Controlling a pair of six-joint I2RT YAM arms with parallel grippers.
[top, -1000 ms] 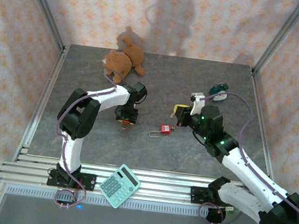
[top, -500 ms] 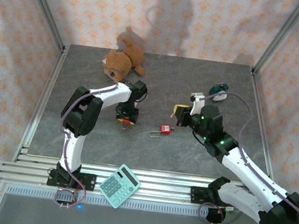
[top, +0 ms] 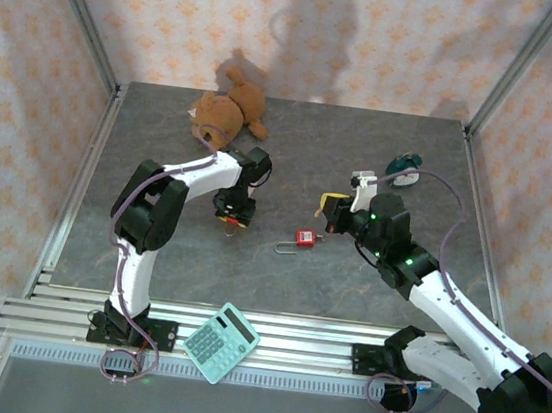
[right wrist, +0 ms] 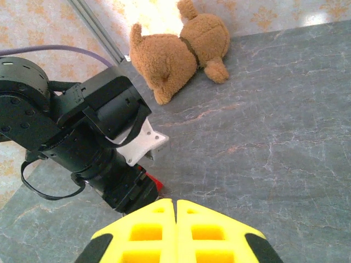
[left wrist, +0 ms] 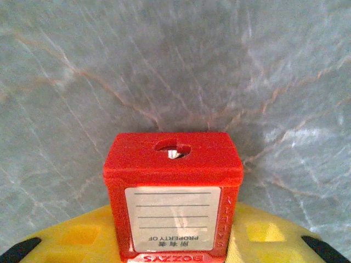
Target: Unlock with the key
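The top camera is looking down from above the near edge over the grey marbled tabletop (top: 327, 285). The left wrist camera is hugging a red plastic padlock (left wrist: 173, 203). The right wrist camera is facing the far-left corner, sharing the brown plush teddy bear (right wrist: 175, 52) with the top view.

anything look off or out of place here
The calculator sits askew on the rails at the near edge, off the tabletop. A teddy lies on its side at the back. The left gripper holds a padlock, while a red piece with a metal loop lies loose mid-table.
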